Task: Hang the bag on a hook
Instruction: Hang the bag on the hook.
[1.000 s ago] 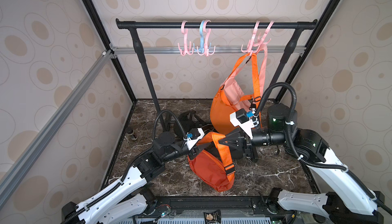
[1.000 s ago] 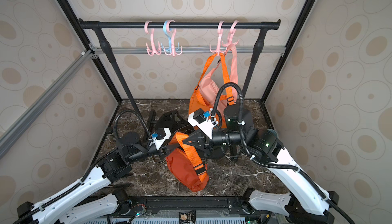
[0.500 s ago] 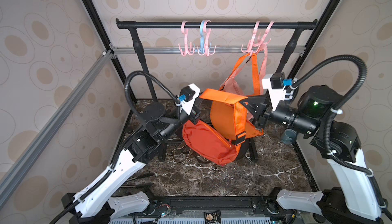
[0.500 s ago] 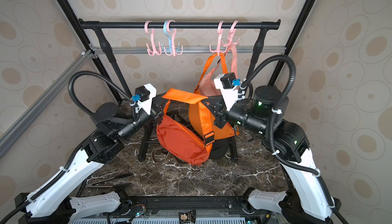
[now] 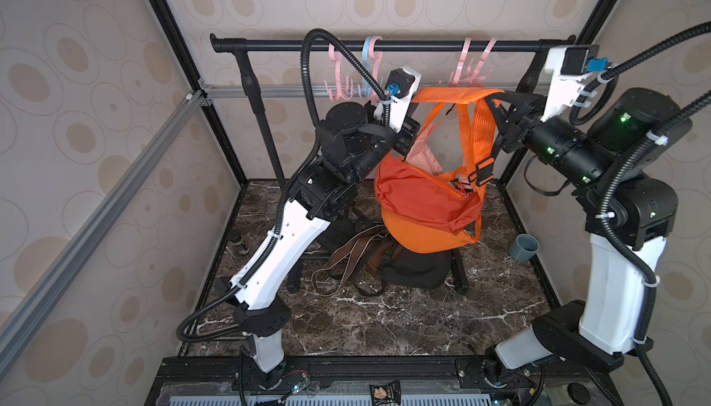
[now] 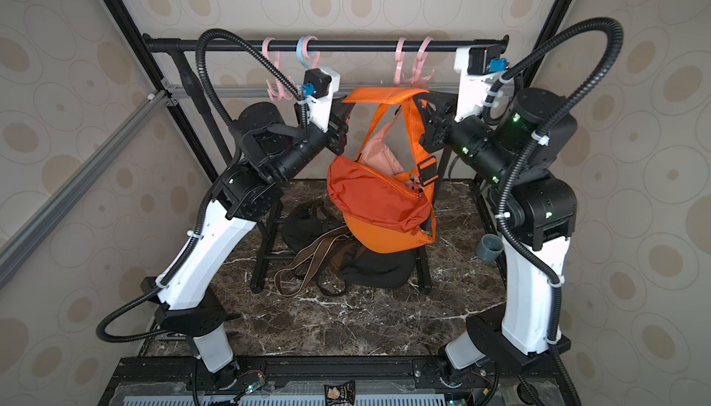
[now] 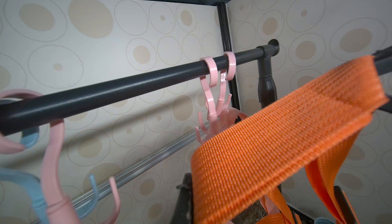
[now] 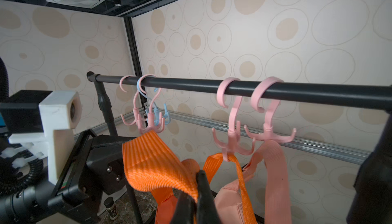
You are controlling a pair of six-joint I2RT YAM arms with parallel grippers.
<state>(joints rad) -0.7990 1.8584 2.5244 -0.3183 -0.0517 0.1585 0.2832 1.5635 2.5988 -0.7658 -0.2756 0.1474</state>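
Both top views: black bag [image 5: 415,271] and brown straps [image 5: 346,261] lie mid-bench [image 5: 365,327], grey cup [image 5: 523,247] at the right edge, same as before. Above them the orange bag [image 5: 427,196] hangs in the air over the back half of the bench. It is higher than half a second ago; a second ago it sat low by the bench. Left end effector [image 5: 411,105] is clamped on one end of the strap [image 5: 454,96], right end effector [image 5: 494,106] on the other. Both arms are raised since earlier, strap stretched flat between them. Right wrist view: fingers [image 8: 203,191] pinched together on webbing. Strap sits just below the pink hooks [image 5: 467,73], not on a prong. Behind, second orange bag [image 5: 431,244] and pink bag [image 5: 423,154] still hang from those hooks. Rail [image 5: 404,45] runs along the back edge, with the blue hook [image 5: 368,73] toward the left.
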